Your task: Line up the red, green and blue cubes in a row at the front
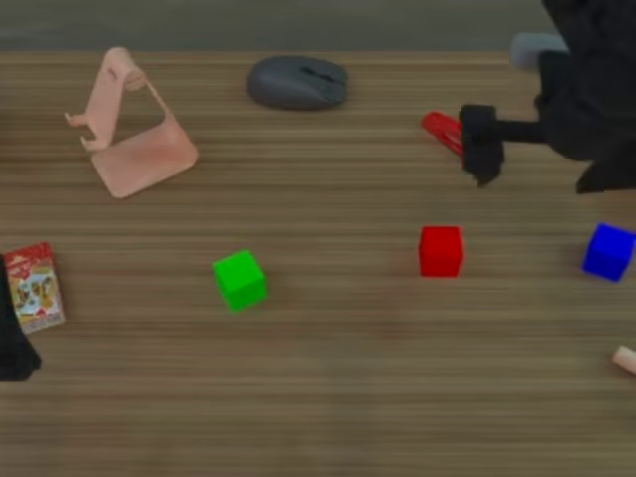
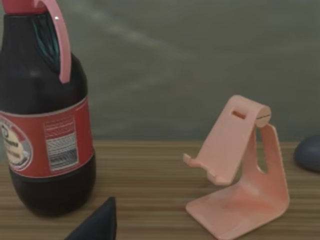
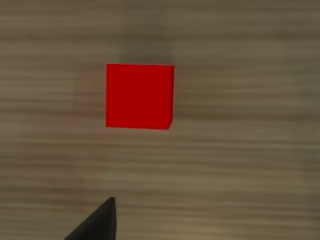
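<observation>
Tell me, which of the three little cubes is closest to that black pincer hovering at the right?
The red cube. It sits just below the right pincer in the top view; the blue cube is farther off, the green cube farthest.

Right arm reaching in from the top view's upper right corner, dark links bunched at the table's right edge. Wrist extended toward the left, right gripper (image 1: 482, 147) hanging above the table, just behind the red cube (image 1: 440, 250) and slightly to its right. Not touching the red cube; clear gap between the two. One dark fingertip (image 3: 97, 222) visible in the right wrist view, near the red cube but apart from it. Left arm parked at the table's left edge, far left of the red cube; left gripper (image 1: 15, 348) only partly in view there.
</observation>
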You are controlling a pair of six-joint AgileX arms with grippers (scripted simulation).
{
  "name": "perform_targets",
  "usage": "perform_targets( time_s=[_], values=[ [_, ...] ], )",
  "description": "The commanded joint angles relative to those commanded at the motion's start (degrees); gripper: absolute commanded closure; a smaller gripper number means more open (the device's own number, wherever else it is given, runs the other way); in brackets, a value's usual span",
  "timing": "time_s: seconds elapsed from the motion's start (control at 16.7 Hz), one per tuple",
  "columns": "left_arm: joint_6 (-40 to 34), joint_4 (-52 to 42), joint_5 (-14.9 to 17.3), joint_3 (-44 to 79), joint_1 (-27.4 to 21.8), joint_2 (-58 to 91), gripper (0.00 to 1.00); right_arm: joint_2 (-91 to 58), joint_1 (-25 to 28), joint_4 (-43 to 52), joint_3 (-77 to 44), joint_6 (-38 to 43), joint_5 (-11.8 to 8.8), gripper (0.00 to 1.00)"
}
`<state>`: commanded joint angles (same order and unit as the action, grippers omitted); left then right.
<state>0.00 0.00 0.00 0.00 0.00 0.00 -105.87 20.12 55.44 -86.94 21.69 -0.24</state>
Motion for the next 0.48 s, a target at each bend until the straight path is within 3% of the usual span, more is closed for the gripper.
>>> perform_targets(
  time_s=[0.48],
  values=[
    [0.0,0.0,0.0,0.0,0.0,0.0,0.00,-26.9,5.5,14.0,-26.0,6.1,0.4,0.00]
  ],
)
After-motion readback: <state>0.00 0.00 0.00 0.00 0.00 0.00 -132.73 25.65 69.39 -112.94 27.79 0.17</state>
